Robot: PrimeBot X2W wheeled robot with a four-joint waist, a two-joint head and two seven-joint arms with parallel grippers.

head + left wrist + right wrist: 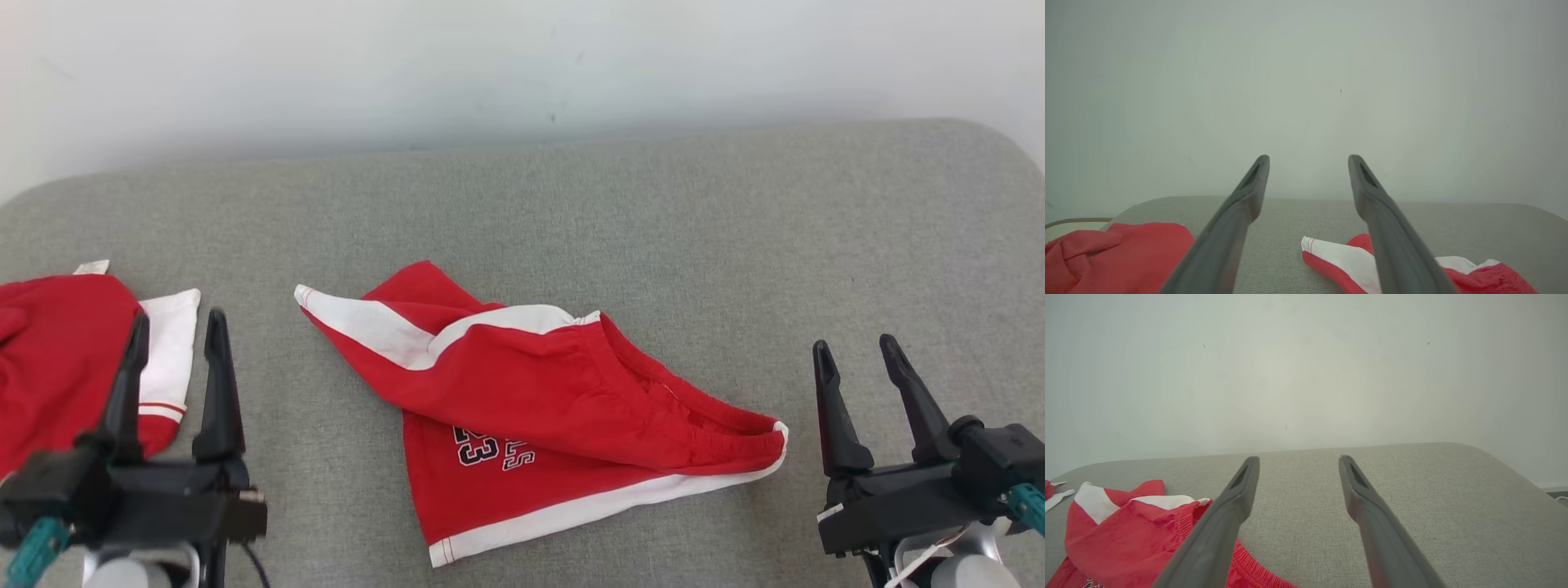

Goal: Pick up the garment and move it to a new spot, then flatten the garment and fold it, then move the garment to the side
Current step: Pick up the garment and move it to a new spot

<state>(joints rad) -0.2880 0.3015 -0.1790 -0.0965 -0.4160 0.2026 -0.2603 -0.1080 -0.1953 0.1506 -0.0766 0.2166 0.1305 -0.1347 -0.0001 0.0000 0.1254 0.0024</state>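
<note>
Right now the red shorts (539,392) lie crumpled mid-cushion (653,212), between the grippers. The left gripper (178,322) hovers, fingers apart, by another red garment (57,351) at the left; the right gripper (855,345) is spread and empty, right of the shorts.

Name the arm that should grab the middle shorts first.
Left, probably, though one end of the shorts' waistband lies just beside the open right gripper. The open left gripper still sits over the other red garment in the head view, farther from the bulk of the shorts.
</note>
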